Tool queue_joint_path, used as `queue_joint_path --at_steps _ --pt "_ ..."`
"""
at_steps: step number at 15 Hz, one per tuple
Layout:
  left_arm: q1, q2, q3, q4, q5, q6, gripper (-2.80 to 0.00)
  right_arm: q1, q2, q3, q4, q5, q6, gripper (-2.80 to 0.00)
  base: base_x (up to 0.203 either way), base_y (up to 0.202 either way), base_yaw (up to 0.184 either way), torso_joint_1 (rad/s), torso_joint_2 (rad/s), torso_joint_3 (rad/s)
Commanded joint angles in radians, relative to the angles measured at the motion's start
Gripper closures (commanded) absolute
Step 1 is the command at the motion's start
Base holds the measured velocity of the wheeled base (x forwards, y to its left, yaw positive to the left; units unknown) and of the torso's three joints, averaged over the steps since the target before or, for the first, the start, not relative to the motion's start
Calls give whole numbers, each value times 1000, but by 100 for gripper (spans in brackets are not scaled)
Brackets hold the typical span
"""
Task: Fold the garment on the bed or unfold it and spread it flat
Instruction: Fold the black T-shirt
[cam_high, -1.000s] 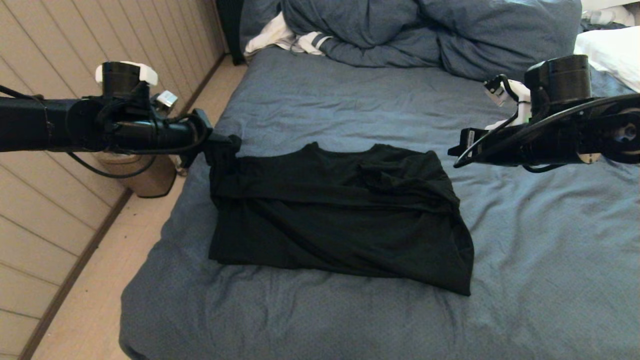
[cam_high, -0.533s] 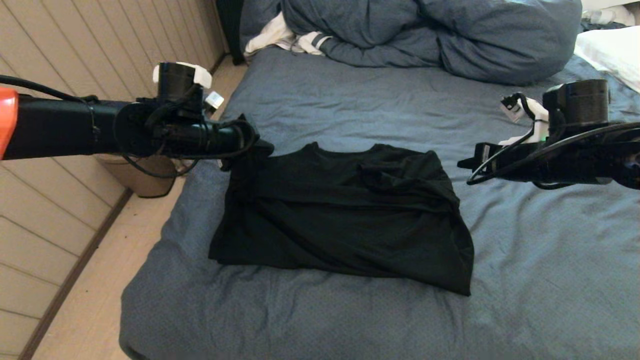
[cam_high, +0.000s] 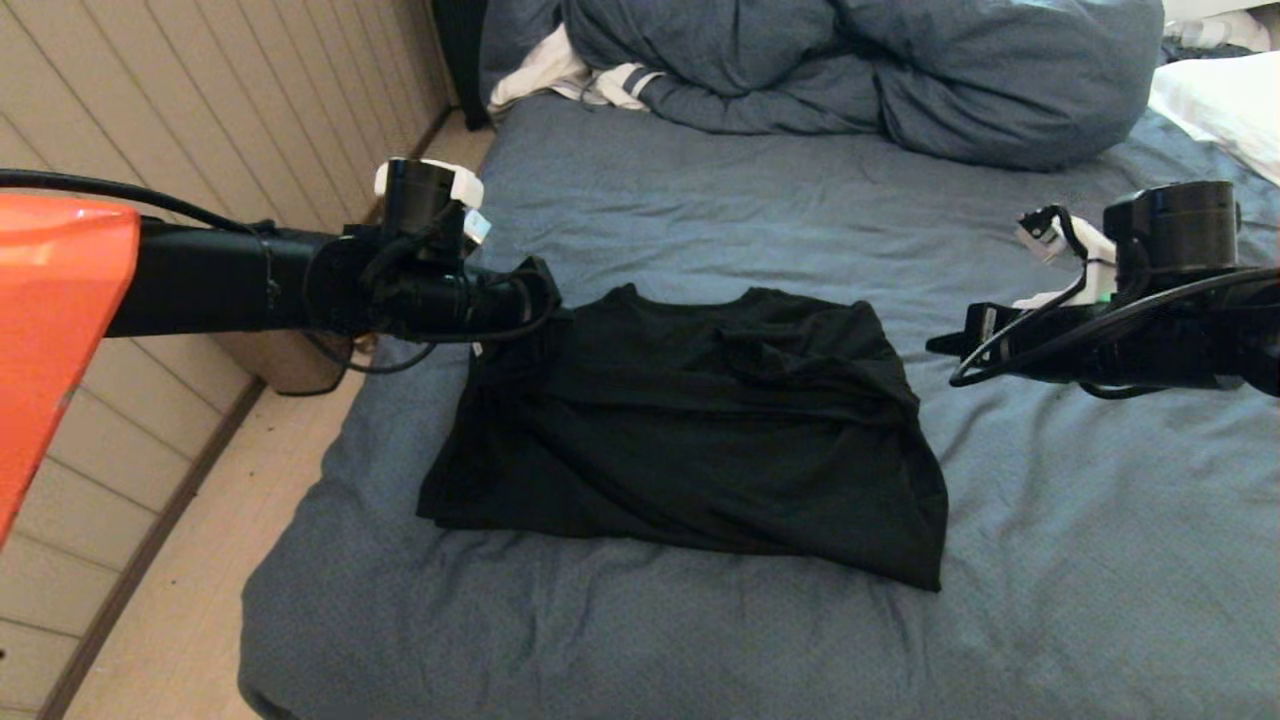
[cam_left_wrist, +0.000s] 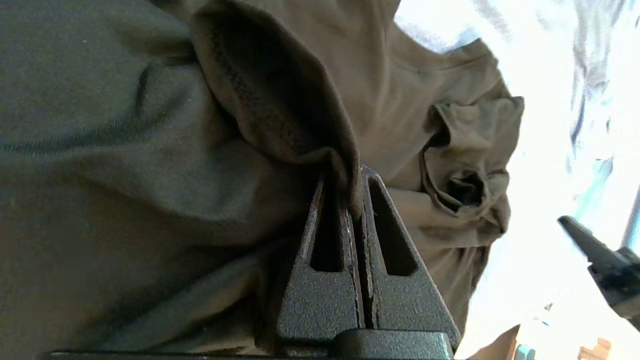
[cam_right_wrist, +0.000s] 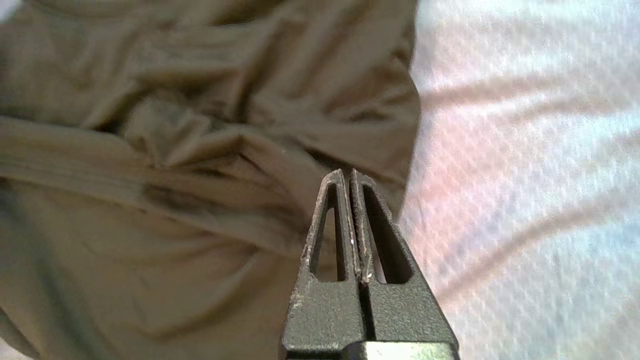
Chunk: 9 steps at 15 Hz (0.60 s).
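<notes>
The wrinkled slate-blue bed (cam_high: 700, 170) carried the black T-shirt (cam_high: 690, 440) at centre, soft and creased, long axis running nine to three, neckline toward twelve. The left gripper (cam_left_wrist: 356, 172) reached level from nine, clamped on a sleeve hem. The right gripper (cam_right_wrist: 348, 172) hovered at three, fingers together, empty.

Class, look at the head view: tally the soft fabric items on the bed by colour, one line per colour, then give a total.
Black: 1, the T-shirt
Blue: 2, the bed sheet and the duvet
White: 2, the stripe-cuffed cloth and the pillow
Total: 5
</notes>
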Motion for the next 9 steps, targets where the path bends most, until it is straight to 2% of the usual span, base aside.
queue_joint_path --at_steps 1,8,9 --pt "-9 30 -21 1 0 -4 0 -9 4 16 -38 12 3 0 0 0 0 0 0 0" --pt "-8 92 -85 16 4 1 0 -14 33 28 -57 35 2 0 0 0 0 0 0 0" --pt "-8 96 -97 33 9 1 -280 -20 35 28 -57 36 2 0 0 0 0 0 0 0"
